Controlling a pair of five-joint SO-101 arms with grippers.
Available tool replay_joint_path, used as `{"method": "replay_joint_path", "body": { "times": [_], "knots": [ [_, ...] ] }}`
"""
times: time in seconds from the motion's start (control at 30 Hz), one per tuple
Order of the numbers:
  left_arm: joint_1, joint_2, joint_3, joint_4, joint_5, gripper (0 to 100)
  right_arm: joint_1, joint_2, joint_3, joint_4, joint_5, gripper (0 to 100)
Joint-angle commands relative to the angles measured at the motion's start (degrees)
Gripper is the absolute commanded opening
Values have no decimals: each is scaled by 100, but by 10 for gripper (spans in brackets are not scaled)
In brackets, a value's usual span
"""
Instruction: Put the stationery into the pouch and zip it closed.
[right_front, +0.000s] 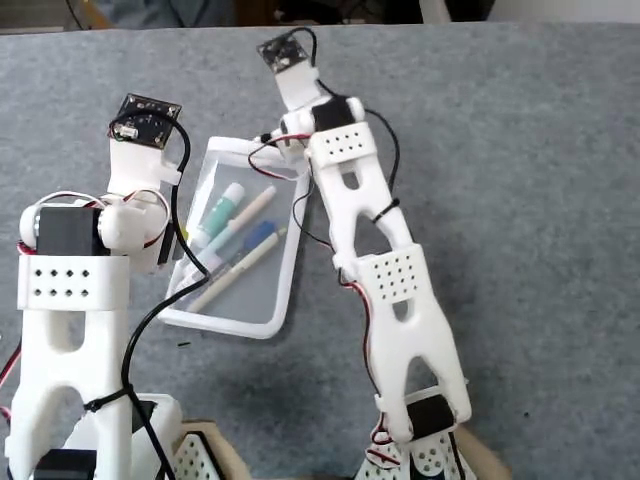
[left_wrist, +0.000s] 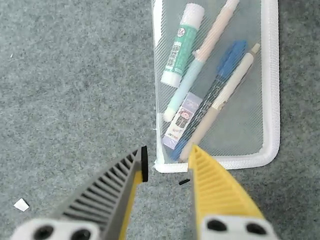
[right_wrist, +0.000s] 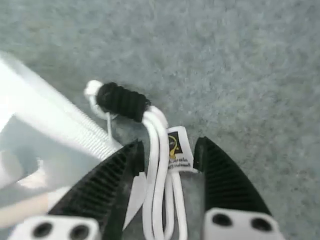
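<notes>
**Zip pull being lined up**

The pouch (right_front: 230, 327) is lying flat between the arms, stationery (left_wrist: 200, 85) inside. The right gripper (right_wrist: 169, 146) is sitting low at its 12 o'clock end, jaws apart astride the white pull cord (right_wrist: 159, 150). The left gripper (left_wrist: 168, 155), jaws also apart, is hanging over the 7 o'clock corner. Judgement: clamp squarely on the cord, pin that corner, draw along the zip line
</notes>
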Motion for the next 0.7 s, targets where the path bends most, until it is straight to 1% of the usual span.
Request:
{"method": "replay_joint_path", "body": {
  "times": [0.0, 0.1, 0.13, 0.27, 0.3, 0.43, 0.53, 0.67],
  "knots": [
    [-57, -158, -277, 18, 35, 163, 26, -365, 505, -343, 246, 176],
    [-57, -158, -277, 18, 35, 163, 35, -365, 690, -123, 730, 171],
    [-57, -158, -277, 18, 35, 163, 44, -365, 716, 44, 897, 153],
    [-57, -158, -277, 18, 35, 163, 62, -224, 673, 747, 1785, 20],
    [-57, -158, -277, 18, 35, 163, 70, -163, 637, 914, 1934, 11],
    [-57, -158, -277, 18, 35, 163, 281, 101, 295, 1538, 2022, 12],
    [-57, -158, -277, 18, 35, 163, 589, 207, -198, 2013, 2031, 12],
    [-57, -158, -277, 18, 35, 163, 1029, 242, -857, 2927, 2040, 12]
  ]
}}
